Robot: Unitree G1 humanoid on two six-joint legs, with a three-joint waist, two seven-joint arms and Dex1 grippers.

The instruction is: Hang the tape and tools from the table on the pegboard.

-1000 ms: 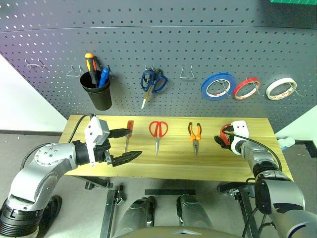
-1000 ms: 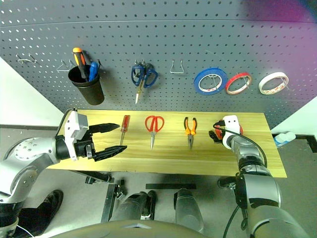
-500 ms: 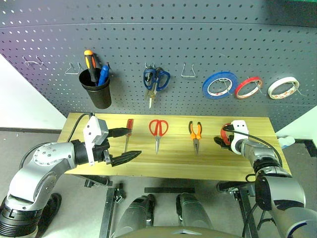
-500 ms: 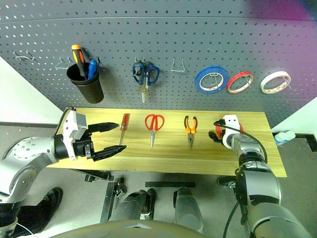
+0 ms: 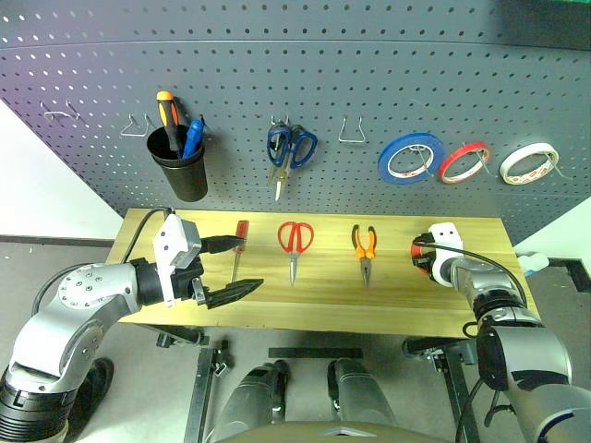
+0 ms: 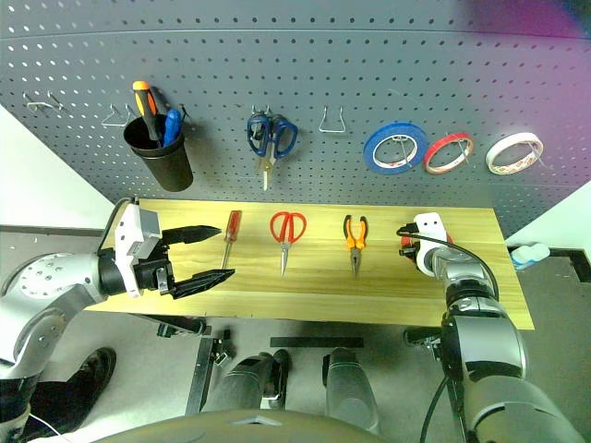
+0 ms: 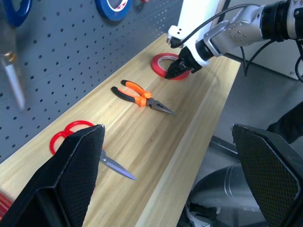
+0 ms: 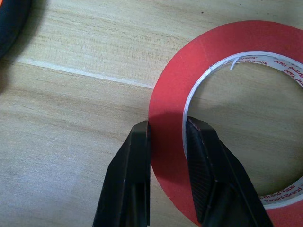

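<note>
The red tape point(image 8: 227, 47) lies flat at the right end of the table point(image 5: 323, 295). My right gripper point(image 8: 166, 125) is shut on the tape's near band, one finger inside the hole and one outside. From the left, the red-handled screwdriver point(image 5: 241, 233), red scissors point(image 5: 295, 238) and orange-and-black pliers point(image 5: 364, 245) lie in a row on the wood. Near the front left, beside the screwdriver, my left gripper point(image 5: 251, 264) hovers open and empty. The grey pegboard point(image 5: 369, 83) rises behind the table.
On the pegboard hang a black cup point(image 5: 181, 166) with orange and blue screwdrivers, blue scissors point(image 5: 290, 149), a blue roll point(image 5: 407, 158), a red roll point(image 5: 463, 161) and a white roll point(image 5: 527, 163). A bare wire hook point(image 5: 349, 132) sits between the scissors and the blue roll.
My right gripper has shut on the red tape's band. The left arm has stayed where it was.
</note>
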